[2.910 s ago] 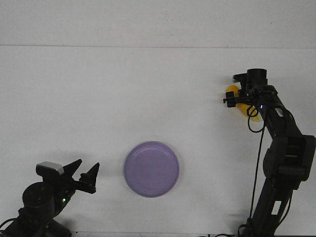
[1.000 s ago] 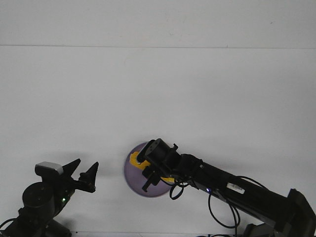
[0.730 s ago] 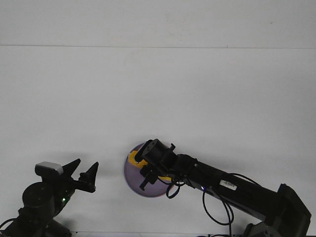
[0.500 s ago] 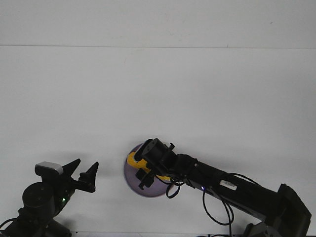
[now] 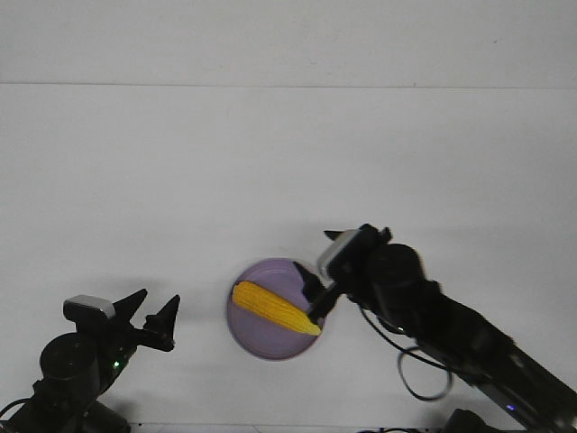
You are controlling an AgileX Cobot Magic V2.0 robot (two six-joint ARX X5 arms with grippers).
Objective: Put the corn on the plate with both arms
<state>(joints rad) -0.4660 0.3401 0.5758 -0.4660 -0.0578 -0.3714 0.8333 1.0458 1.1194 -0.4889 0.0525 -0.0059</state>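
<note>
The corn (image 5: 273, 308) lies flat on the lavender plate (image 5: 261, 343) near the table's front, its orange end to the left and its paler tip to the right. My right gripper (image 5: 308, 290) is open and empty, raised high above the corn's right tip at the plate's right rim. My left gripper (image 5: 155, 317) is open and empty at the front left, well to the left of the plate.
The white table (image 5: 270, 162) stretches back to a wall. The right arm (image 5: 451, 334) reaches in from the front right corner. The left arm's base (image 5: 72, 365) sits at the front left corner.
My right gripper has let go of the corn, opened and drawn back to the right and upward. The corn now lies uncovered on the plate. The left arm has not moved.
</note>
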